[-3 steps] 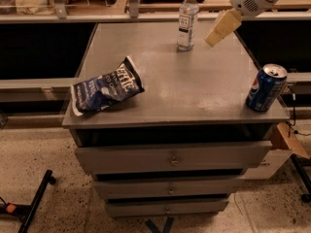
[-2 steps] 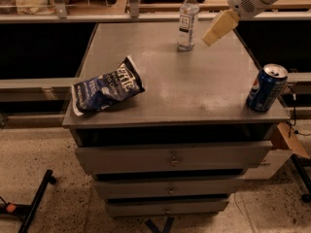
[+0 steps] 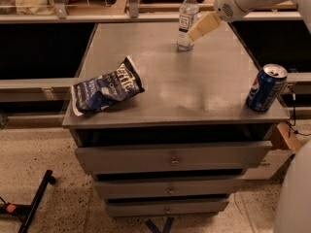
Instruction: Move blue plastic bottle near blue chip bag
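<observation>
The blue plastic bottle point(image 3: 186, 17), clear with a white cap and a dark label, stands upright at the far middle of the grey cabinet top point(image 3: 194, 86). The blue chip bag point(image 3: 107, 87), dark navy with white lettering, lies wrinkled at the front left corner of the top. My gripper point(image 3: 203, 26) reaches in from the upper right on a white arm, and its tan tip is in front of the bottle's right side in the view, well above the top. Whether it touches the bottle does not show.
A blue soda can point(image 3: 266, 87) stands upright at the front right edge of the top. The cabinet has three drawers point(image 3: 172, 158) below. A shelf rail with metal legs point(image 3: 131, 4) runs behind. A black stand leg point(image 3: 34, 204) lies on the floor at left.
My gripper has moved left and slightly down, from a gap to the right of the bottle to overlapping its right side in the view. The bottle, bag and can have not moved.
</observation>
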`<action>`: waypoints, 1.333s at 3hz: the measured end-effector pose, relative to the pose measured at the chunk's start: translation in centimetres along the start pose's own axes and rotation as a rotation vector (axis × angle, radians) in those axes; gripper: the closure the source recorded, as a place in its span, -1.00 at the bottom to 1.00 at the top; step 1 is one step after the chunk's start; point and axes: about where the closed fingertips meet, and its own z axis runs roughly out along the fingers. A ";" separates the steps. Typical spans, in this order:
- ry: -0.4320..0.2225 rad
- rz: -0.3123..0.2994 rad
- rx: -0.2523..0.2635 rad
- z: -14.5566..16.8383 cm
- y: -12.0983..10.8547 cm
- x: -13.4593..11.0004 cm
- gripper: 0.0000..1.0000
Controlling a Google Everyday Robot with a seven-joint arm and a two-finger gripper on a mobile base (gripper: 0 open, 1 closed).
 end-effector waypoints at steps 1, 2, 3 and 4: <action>-0.032 0.089 0.067 2.5 -1.4 -0.5 -1.00; -0.109 0.159 0.104 4.8 -2.6 -1.1 -1.00; -0.199 0.203 0.124 7.2 -3.6 -1.9 -1.00; -0.271 0.220 0.156 9.4 -4.6 -2.9 -1.00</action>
